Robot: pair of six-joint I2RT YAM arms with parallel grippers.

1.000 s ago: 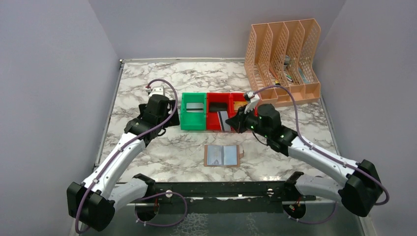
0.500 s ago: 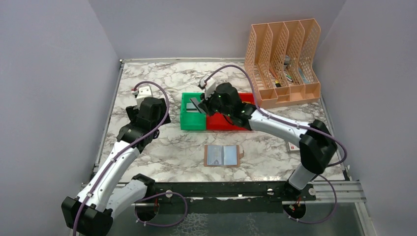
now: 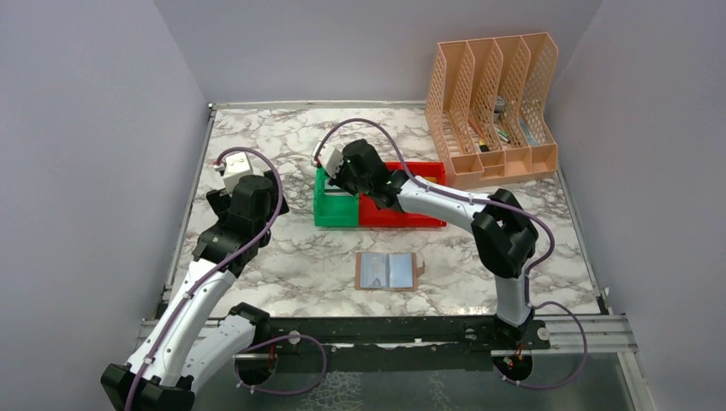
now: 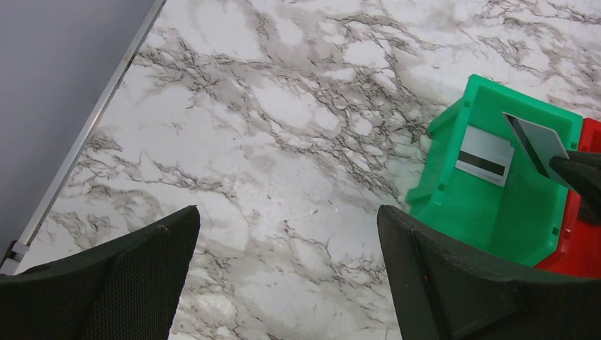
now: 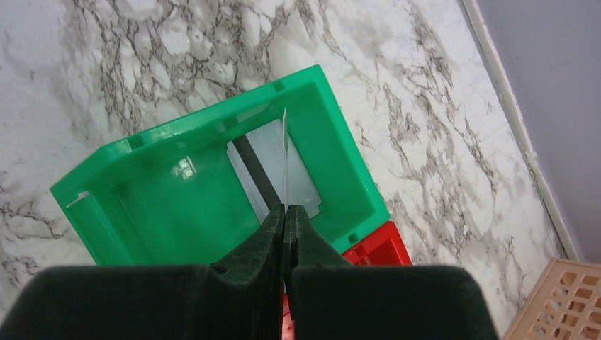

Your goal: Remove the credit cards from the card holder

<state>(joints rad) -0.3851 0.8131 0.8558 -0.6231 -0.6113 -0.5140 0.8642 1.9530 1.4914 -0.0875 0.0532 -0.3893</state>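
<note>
Jaws on the left gripper [image 4: 283, 241] gape wide above the marble table [image 4: 283, 106] at frame left. Centre frame, the right gripper [image 5: 285, 212] pinches a grey credit card [image 4: 536, 138] over the green bin [image 5: 212, 122], another card [image 4: 485, 154] inside. Card holder [image 3: 389, 271] lies open, lower centre.

A white marble-patterned table [image 3: 282, 257] with dark grey veins fills the scene, enclosed by plain grey panels [image 3: 86, 128] on its left, far and right sides. Near the middle a green bin [image 3: 336, 219] and a red bin [image 3: 409, 219] stand touching side by side, the green one on the left. In the far right corner stands a peach lattice file organizer [image 3: 492, 103] with four upright slots, holding a few items too small to identify. A black metal rail [image 3: 385, 330] runs along the near edge.
</note>
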